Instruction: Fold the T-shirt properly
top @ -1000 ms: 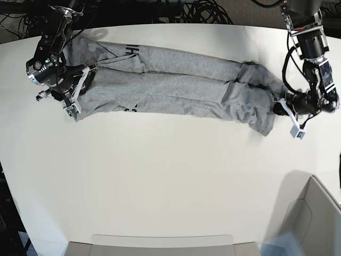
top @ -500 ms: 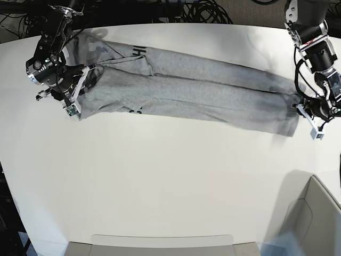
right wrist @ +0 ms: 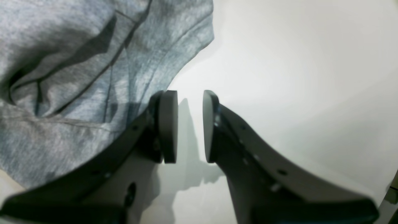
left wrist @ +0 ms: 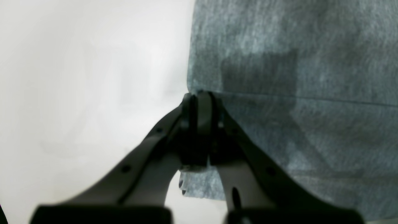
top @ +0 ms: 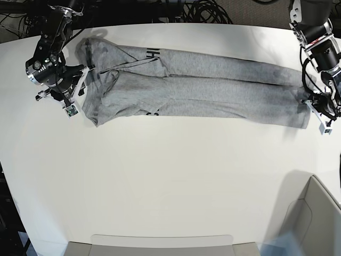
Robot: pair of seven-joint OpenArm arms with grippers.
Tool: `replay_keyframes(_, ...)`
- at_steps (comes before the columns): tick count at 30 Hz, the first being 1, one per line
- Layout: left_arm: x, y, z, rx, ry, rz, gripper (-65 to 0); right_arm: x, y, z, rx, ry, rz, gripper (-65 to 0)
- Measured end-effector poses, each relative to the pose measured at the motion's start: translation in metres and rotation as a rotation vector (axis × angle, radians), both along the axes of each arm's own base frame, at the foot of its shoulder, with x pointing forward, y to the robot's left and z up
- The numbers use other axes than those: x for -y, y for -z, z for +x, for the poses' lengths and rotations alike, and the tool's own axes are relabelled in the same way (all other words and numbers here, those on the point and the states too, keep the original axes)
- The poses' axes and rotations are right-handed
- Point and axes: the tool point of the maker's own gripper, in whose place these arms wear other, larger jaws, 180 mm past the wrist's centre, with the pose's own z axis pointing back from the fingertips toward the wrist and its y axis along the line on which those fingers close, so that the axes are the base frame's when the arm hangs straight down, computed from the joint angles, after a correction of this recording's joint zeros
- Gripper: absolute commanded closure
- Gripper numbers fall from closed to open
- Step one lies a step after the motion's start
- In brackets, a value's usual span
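Lies long and flat across the far side of the white counter (top: pixel 170 176): the grey T-shirt (top: pixel 192 88), soft, light, floppy. Left hand (left wrist: pixel 199 102) pinched shut on its end edge. Right hand (right wrist: pixel 189 124) part open, empty, just beside the cloth. Best grabbed at corners.

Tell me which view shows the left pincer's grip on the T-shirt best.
Left wrist view: the left pincer is shut on the T-shirt edge, close up. The base view shows it small at the shirt's end; the right wrist view misses it.
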Motion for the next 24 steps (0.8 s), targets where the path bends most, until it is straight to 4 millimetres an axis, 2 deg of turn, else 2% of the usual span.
replay_keyframes(4, -0.008, -0.005, 0.001, 0.001, 0.007, 0.022, 0.0, -0.001, 0.0, 0.0, 0.0, 0.0, 0.003, -14.6)
replay_keyframes(8, 0.0, 0.002, 0.001, -0.06, 0.087, 0.063, 0.0, -0.001, 0.0, 0.0, 0.0, 0.0, 0.003, -14.6)
replay_keyframes(10, 0.004, 0.003, 0.002, -0.085, 0.126, 0.082, -4.0, 0.0, 0.0, 0.0, -0.001, 0.001, 0.001, -14.6)
replay_keyframes(12, 0.0, 0.002, 0.001, -0.094, 0.126, 0.103, -6.1, -0.001, 0.0, 0.0, -0.001, 0.001, 0.001, -14.6)
replay_keyframes(17, -0.012, 0.001, -0.006, -0.117, 0.097, 0.151, -6.4, -0.001, 0.0, 0.0, 0.0, 0.0, 0.003, -14.6)
replay_keyframes(21, -0.021, -0.018, 0.0, -0.116, 0.123, 0.245, -6.3, -0.001, 0.0, 0.0, 0.0, 0.0, 0.003, -14.6)
replay_keyframes(24, -0.028, -0.046, 0.016, -0.052, 0.133, 0.317, -6.2, -0.013, 0.003, 0.001, -0.013, -0.053, -0.008, -14.6)
